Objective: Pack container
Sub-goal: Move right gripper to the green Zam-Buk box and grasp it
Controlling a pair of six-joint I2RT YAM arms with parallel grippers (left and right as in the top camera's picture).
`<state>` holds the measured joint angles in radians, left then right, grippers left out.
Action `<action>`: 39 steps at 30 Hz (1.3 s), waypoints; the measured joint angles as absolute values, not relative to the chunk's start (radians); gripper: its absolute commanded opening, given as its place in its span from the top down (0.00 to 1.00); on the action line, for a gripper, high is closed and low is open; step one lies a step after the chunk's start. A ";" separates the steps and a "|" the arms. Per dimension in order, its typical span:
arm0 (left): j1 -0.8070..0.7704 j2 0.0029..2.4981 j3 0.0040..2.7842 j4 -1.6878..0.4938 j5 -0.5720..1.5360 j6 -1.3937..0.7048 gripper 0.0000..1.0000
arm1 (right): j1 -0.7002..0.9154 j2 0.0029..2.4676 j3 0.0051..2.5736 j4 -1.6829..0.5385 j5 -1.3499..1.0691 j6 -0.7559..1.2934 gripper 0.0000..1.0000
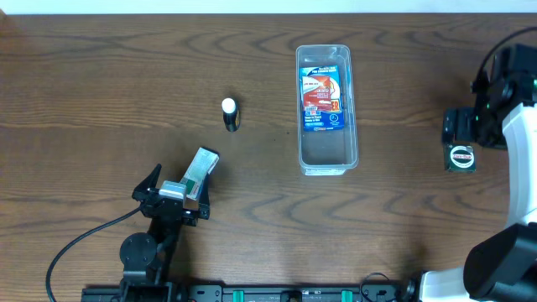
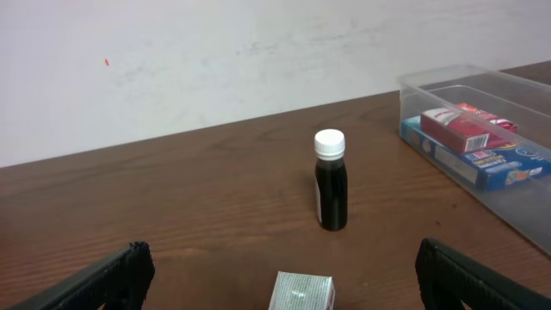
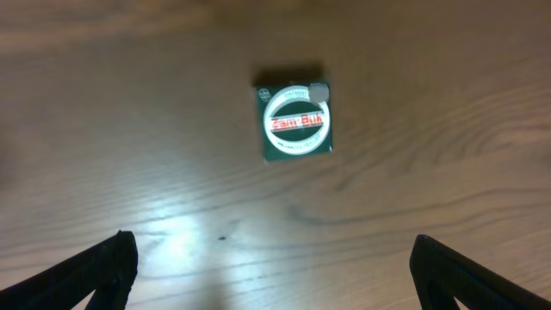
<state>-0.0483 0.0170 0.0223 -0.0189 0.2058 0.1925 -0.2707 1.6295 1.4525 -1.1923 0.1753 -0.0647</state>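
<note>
The clear container (image 1: 329,151) stands right of centre and holds a blue pack (image 1: 323,96) with a red pack on it. It also shows in the left wrist view (image 2: 448,86). A dark bottle with a white cap (image 1: 230,114) (image 2: 331,182) stands upright left of the container. A small white and green box (image 1: 202,168) (image 2: 303,291) lies on the table below and ahead of my left gripper (image 1: 178,195) (image 2: 284,277), which is wide open and not touching it. My right gripper (image 1: 461,128) (image 3: 274,275) is open and hovers over a green Zam-Buk tin (image 1: 461,158) (image 3: 295,122).
The wooden table (image 1: 109,92) runs to a white wall at the back. The left arm's black cable (image 1: 75,243) loops over the front left. The right arm's white body (image 1: 524,143) fills the right edge.
</note>
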 measured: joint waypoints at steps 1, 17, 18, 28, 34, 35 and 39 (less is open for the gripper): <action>-0.048 0.017 0.022 -0.019 0.206 0.192 0.02 | -0.283 1.629 1.427 -1.172 0.175 -0.073 0.01; -0.048 0.017 0.022 -0.019 0.206 0.192 0.02 | -0.382 1.639 1.301 -0.955 0.009 -0.318 0.01; -0.048 0.017 0.022 -0.019 0.206 0.192 0.02 | -0.382 1.650 1.301 -0.951 0.004 -0.329 0.01; -0.048 0.017 0.022 -0.019 0.206 0.192 0.02 | -0.392 1.829 1.299 -0.931 0.004 -0.365 0.01; -0.048 0.017 0.022 -0.019 0.206 0.192 0.02 | -0.421 1.866 1.294 -0.913 0.015 -0.370 0.01; -0.048 0.017 0.022 -0.019 0.206 0.192 0.02 | -0.425 1.866 1.294 -0.909 0.015 -0.370 0.01; -0.048 0.017 0.022 -0.019 0.206 0.192 0.02 | -0.447 1.866 1.294 -0.907 0.013 -0.370 0.01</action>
